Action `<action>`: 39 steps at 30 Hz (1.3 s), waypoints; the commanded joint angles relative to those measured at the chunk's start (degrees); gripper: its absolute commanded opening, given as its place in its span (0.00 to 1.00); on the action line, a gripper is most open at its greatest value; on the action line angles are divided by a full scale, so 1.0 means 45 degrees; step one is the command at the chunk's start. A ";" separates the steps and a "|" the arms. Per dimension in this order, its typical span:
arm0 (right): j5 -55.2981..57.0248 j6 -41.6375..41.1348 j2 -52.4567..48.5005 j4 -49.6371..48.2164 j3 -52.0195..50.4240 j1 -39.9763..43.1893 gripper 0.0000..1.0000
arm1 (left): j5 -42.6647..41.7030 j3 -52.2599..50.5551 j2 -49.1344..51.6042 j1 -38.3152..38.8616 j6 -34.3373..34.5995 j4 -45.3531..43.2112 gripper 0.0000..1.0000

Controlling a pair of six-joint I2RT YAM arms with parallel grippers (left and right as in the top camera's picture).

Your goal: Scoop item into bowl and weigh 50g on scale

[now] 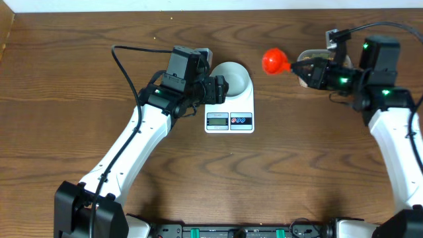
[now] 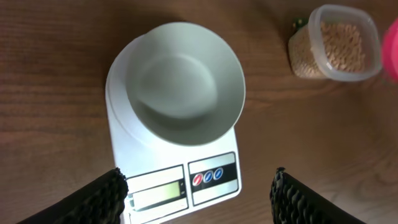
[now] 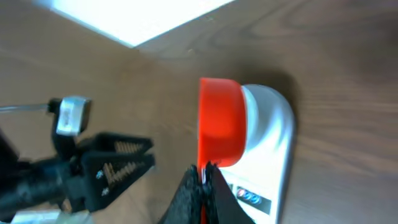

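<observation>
The pale bowl (image 1: pixel 232 78) sits empty on the white scale (image 1: pixel 229 120), and both show in the left wrist view, bowl (image 2: pixel 183 81) and scale (image 2: pixel 211 180). My left gripper (image 1: pixel 217 89) is open and empty at the bowl's left rim; its fingers (image 2: pixel 199 183) straddle the scale's display. My right gripper (image 1: pixel 303 68) is shut on the handle of a red scoop (image 1: pixel 273 61), held in the air right of the bowl. In the right wrist view the scoop (image 3: pixel 219 121) is above the scale (image 3: pixel 273 174). The beans (image 2: pixel 341 42) fill a clear tub (image 1: pixel 312 58).
The clear tub (image 2: pixel 311 62) stands on the wood table behind my right gripper, to the right of the scale. The left arm's black cable (image 1: pixel 125 66) loops over the table at the left. The table's far edge is near the tub.
</observation>
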State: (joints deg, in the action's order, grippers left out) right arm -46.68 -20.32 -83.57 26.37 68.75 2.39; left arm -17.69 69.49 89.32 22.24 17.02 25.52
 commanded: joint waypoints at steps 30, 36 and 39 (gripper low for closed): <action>0.4362 0.3594 0.0112 0.4376 0.3026 0.2064 0.01 | 0.0758 0.0680 0.1749 0.3555 -0.1277 0.1496 0.75; 0.4362 0.3740 0.0112 0.4609 0.3016 0.2064 0.01 | 0.0758 0.0680 0.2992 0.3745 -0.1239 0.0899 0.74; 0.4357 0.3934 0.0112 0.4687 0.3016 0.2064 0.01 | 0.0763 0.0680 0.3419 0.3745 -0.1239 0.0699 0.74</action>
State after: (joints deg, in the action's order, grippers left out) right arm -27.31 -4.56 -83.57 47.18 81.36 11.46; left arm -14.83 72.07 102.87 38.94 10.72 29.39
